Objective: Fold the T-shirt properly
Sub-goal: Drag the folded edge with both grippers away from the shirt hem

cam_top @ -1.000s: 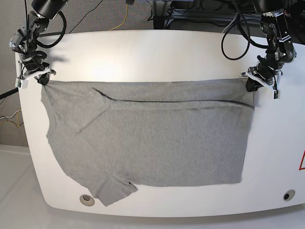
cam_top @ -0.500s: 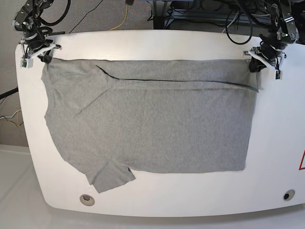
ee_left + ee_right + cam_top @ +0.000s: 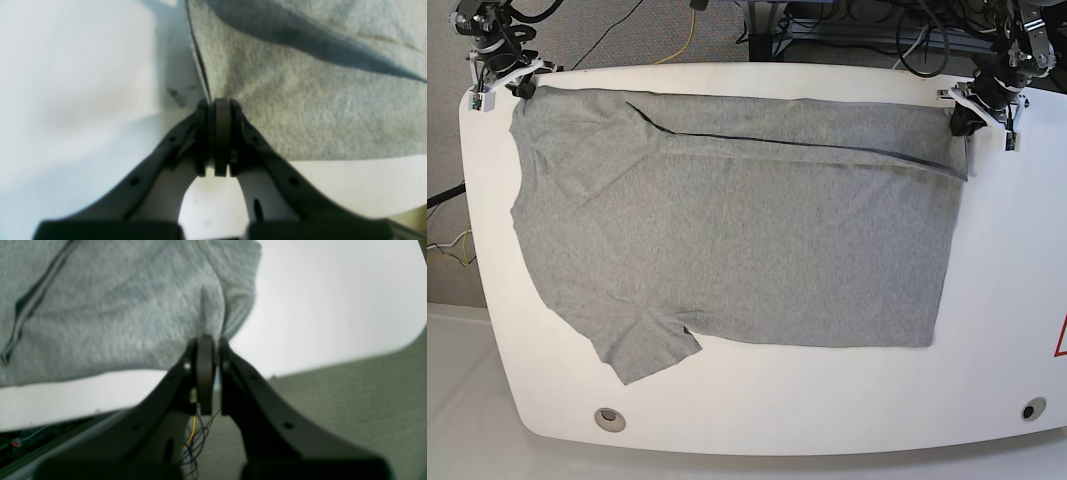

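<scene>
Two grippers pinch the far corners of the T-shirt (image 3: 737, 230), which lies spread over most of the white table (image 3: 727, 410), its top edge along the table's far edge and its lower hem well short of the near edge. The left gripper (image 3: 216, 104) has its dark, curved fingers (image 3: 222, 133) pressed together on the shirt's corner near the table's far right corner in the base view; fabric rises from the tips in a soft tented fold with a deep shadowed crease running off to one side. The right gripper (image 3: 209, 340) is likewise clamped on the opposite corner, at the table's far left corner, where the cloth bunches into a small vertical pleat just above the tips. The shirt is a heather-grey knit, matte and finely flecked, with a fuzzy surface close up. A folded-over strip runs across its upper part, marked by a thin dark line from left to right. One short sleeve (image 3: 652, 350) juts out as a blunt flap toward the near left edge, and the left side of the shirt follows a ragged, slanting outline. The table is smooth and glossy with rounded corners and two small round holes (image 3: 609, 416) near its near edge.
</scene>
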Action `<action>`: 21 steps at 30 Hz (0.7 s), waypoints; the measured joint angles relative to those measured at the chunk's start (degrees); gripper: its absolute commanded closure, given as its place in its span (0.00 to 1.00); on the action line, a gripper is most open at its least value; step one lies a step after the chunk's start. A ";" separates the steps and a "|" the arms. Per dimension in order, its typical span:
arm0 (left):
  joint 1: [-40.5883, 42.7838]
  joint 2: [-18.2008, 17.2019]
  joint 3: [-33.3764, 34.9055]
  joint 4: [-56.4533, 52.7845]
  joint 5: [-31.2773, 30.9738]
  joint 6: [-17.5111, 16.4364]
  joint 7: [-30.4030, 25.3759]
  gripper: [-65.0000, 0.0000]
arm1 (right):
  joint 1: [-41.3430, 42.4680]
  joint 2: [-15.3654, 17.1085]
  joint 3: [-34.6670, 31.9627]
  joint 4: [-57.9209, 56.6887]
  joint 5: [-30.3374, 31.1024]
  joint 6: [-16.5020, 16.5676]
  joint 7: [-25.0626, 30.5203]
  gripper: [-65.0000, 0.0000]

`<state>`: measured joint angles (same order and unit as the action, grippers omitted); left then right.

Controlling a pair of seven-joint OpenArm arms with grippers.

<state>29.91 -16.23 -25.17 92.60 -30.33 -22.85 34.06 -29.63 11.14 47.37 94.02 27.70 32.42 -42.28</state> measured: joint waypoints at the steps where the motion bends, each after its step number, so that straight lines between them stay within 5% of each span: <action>1: 0.33 0.02 -0.20 0.57 0.09 0.09 0.42 1.00 | -0.42 -0.04 0.35 0.11 0.87 -0.02 -0.37 1.00; 21: 1.97 0.48 -4.42 3.98 0.90 -0.15 4.90 1.00 | -0.26 -4.00 5.60 3.50 -0.07 1.79 0.07 1.00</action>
<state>31.88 -15.75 -29.58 96.57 -29.43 -23.00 38.96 -29.89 7.14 52.97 97.51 27.64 34.22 -42.22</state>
